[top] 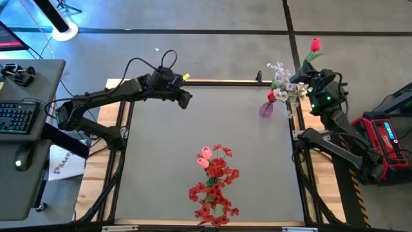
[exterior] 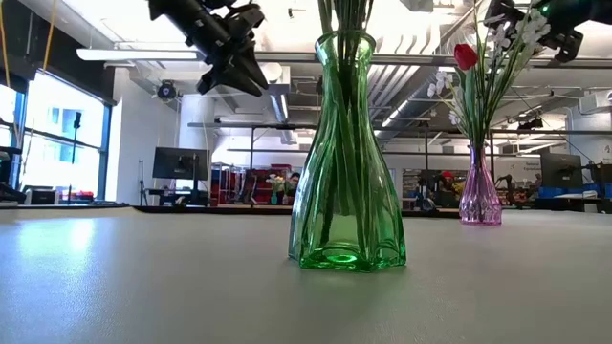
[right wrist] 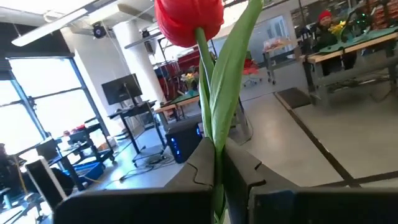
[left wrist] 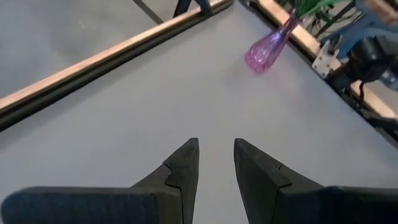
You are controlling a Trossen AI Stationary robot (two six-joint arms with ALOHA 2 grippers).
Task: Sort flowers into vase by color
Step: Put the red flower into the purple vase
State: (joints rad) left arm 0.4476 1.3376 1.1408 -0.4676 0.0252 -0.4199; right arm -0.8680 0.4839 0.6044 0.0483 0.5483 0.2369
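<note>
A green glass vase stands near the table's front edge, holding red blossom clusters and two pink buds. At the far right a purple vase holds white sprays and a red bud. Just right of the purple vase and above it, my right gripper is shut on a red tulip. My left gripper hovers open and empty over the far left of the table, pointing toward the purple vase. My right gripper pinches the red tulip's green stem and leaf between its two fingers, a short way below the blossom. The fingers point about level, out past the table's far right corner. The blossom stands out beyond the fingertips, lifted clear; the lower stem is hidden behind the gripper.
A wooden frame borders the grey mat. The mat's middle between the two vases is bare. A desk with a keyboard stands left of the table and a red case to its right.
</note>
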